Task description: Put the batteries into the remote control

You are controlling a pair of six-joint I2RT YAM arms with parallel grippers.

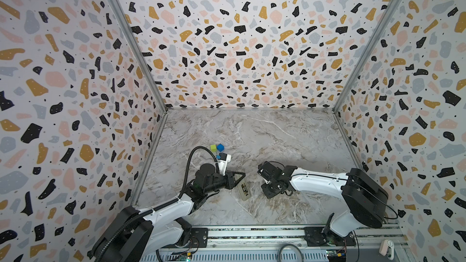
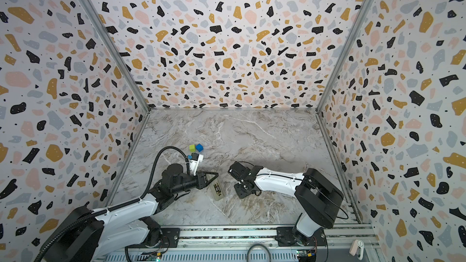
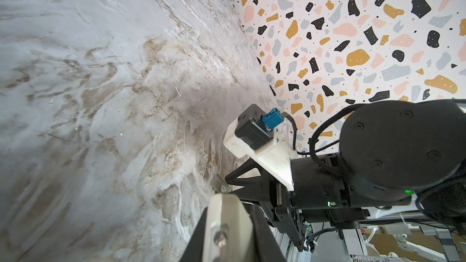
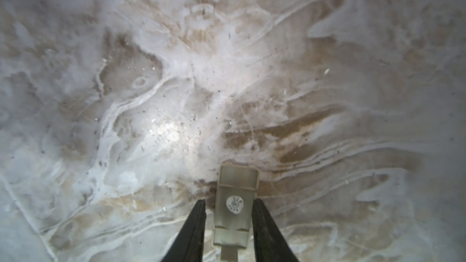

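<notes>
Cover step, it seems!
Right claw (image 4: 229, 201) closing on battery cover (image 4: 237, 185); left claw (image 1: 242, 174) holds remote control (image 1: 244, 190); park cover, batteries next.

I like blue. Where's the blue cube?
In both top views the blue cube sits left of middle, right beside the green cube, behind the left arm.

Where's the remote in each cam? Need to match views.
Top views: remote held up off the table near front centre, its far end at the left gripper.
Left wrist: at the bottom edge, between the fingers.
Right wrist: not in it; only a small grey plate at the right gripper.
Shared landmark: the marble table, in all four.
</notes>
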